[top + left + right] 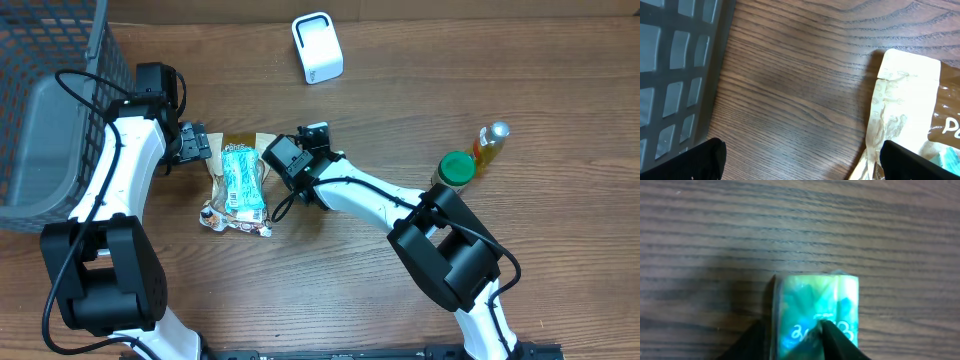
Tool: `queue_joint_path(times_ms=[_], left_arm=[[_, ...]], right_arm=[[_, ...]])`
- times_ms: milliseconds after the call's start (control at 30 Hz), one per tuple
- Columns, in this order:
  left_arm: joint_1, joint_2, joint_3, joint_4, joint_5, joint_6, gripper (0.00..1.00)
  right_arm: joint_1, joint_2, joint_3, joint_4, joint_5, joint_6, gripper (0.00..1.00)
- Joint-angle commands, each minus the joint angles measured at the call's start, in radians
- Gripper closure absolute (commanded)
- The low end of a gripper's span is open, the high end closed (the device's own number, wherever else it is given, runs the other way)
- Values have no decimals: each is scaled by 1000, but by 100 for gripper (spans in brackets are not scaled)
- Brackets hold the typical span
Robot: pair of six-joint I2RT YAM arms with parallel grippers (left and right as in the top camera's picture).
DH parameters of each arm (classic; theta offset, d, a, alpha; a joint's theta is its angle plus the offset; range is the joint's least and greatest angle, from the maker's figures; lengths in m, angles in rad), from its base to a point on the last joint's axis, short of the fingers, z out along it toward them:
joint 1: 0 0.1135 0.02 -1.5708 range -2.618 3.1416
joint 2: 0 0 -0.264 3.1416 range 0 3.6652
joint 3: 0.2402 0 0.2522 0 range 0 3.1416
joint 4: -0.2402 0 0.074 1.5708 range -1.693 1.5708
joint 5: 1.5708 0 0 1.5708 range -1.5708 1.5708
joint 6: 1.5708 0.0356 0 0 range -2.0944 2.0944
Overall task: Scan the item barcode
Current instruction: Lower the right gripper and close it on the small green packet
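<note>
Snack packet [238, 182] lies flat on the tabletop [400, 80], left of centre. Its long axis runs from the far edge toward the near edge, teal-and-green face up, with tan sealed ends.

Right jaws: partly closed at a separate small teal wrapper, right of the snack packet. In the right wrist view one dark finger [747, 342] sits just beside the wrapper's side and the other overlaps its green face. Whether they actually pinch the wrapper cannot be told.

Left jaws: spread as wide as they go, holding nothing. In the left wrist view the fingertips [705, 160] show at the two lower corners with bare wood between them. The packet's tan end [905, 100] is just beside the right-hand tip. In the overhead view these jaws sit at the packet's far-left corner; contact cannot be judged.

Further out:
- White scanner [317, 47] stands near the middle of the far edge, well apart from the packet.
- Grey mesh basket [40, 120] occupies the far-left corner, beside the left arm [125, 170].
- Toward the right edge is a bottle [490, 145] of yellow liquid, with a green-lidded jar [457, 168] just beside it on its left.
</note>
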Motion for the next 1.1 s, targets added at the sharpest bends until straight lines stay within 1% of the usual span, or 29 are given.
queue_joint_path(times_ms=[0,100,700,733,967,1067], left_arm=[[-4,-1,5,2,-13,4,0],[-4,-1,5,2,-13,4,0],[-4,-1,5,2,-13,4,1],[-4,-1,5,2,-13,4,0],[-4,-1,5,2,-13,4,0],[-4,-1,5,2,-13,4,0]], right_arm=[[6,-10,43,4,-6,-79,63],[10,-10,43,2,-3,-91,62],[7,-10,32,8,-4,-91,63],[7,-10,28,11,-5,-91,63],[6,-10,-16,30,-30,-90,78],[-2,-10,-38,40,-30,-90,80]])
